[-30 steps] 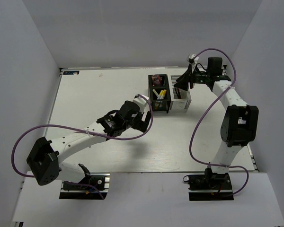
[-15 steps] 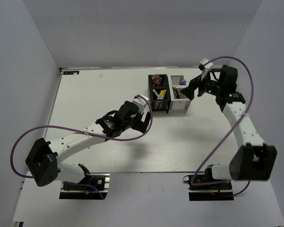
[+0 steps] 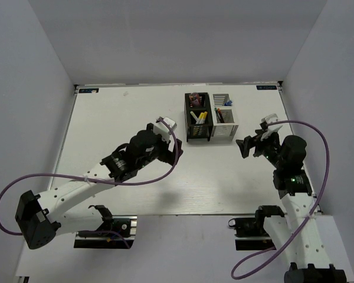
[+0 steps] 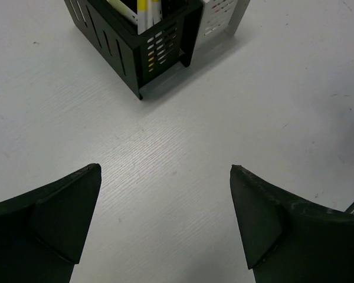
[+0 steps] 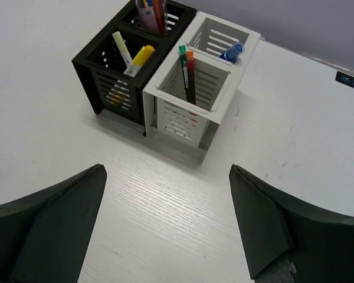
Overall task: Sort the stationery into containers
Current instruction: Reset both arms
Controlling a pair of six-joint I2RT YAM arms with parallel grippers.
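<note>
The black organizer (image 3: 198, 122) and the white organizer (image 3: 224, 122) stand side by side at the table's back middle. In the right wrist view the black organizer (image 5: 115, 65) holds white pens with yellow ends (image 5: 133, 56) and the pink-red tube (image 5: 150, 12). The white organizer (image 5: 192, 97) holds thin red and green pens (image 5: 186, 73) and the blue-capped bottle (image 5: 232, 52). My left gripper (image 3: 168, 147) is open and empty, near-left of the black organizer (image 4: 135, 50). My right gripper (image 3: 246, 147) is open and empty, near-right of the white organizer.
The table's back edge runs along the grey wall, with a blue label (image 3: 265, 88) at the back right corner. Purple cables loop from both arms. The arm bases (image 3: 103, 227) sit at the near edge.
My right arm has drawn back from above the white organizer toward the near right, open and empty. My left arm has risen slightly.
</note>
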